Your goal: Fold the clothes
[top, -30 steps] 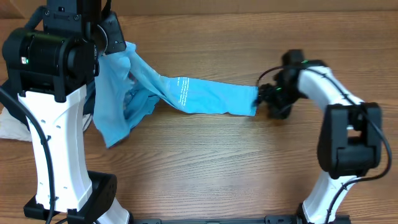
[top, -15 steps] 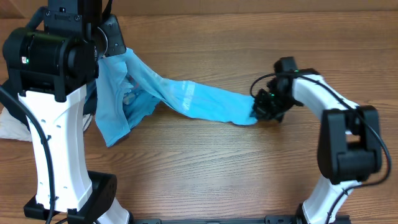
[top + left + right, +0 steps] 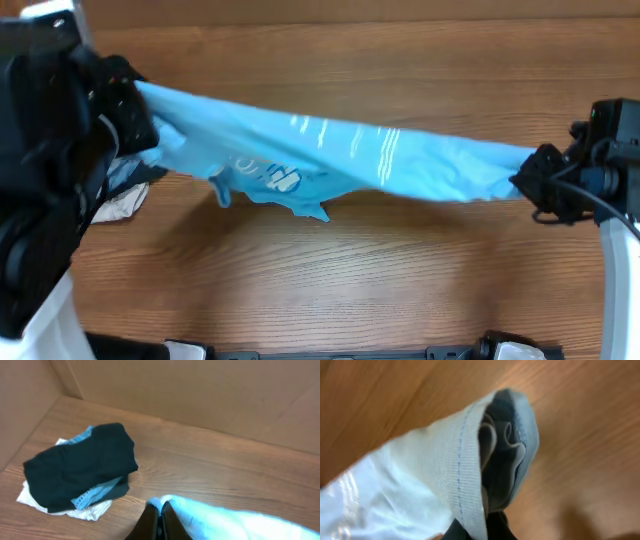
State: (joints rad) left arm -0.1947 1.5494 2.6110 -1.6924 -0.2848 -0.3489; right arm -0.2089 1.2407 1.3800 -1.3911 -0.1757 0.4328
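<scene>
Light blue T-shirt: no more a crumpled strip lying on the tabletop as one second ago. Now lifted and pulled long between the two claws, from the left side of the overhead view to the right one. Hangs clear of the wood, with a shadow under it and a loose flap sagging left of the middle.

Right claw: a second ago wide apart at the right end of the cloth, now clenched on that end and drawn far to the right. In the right wrist view, several layers of hem bunched together above the closed tips.

Left claw: clamped on the other end, same as a second ago, but raised a little higher, close under the overhead camera.

Pile of other clothes: black piece on top, denim-blue and cream under it. Rests on the tabletop at the left, below the raised left arm, apart from the T-shirt.

For the task, probably the spreading step: picked up and tensioned, not one fold made yet. Next, most likely, to lay it down flat. Possible trouble: bunched layers in the right grip, so perhaps twisted and not opening flat.
</scene>
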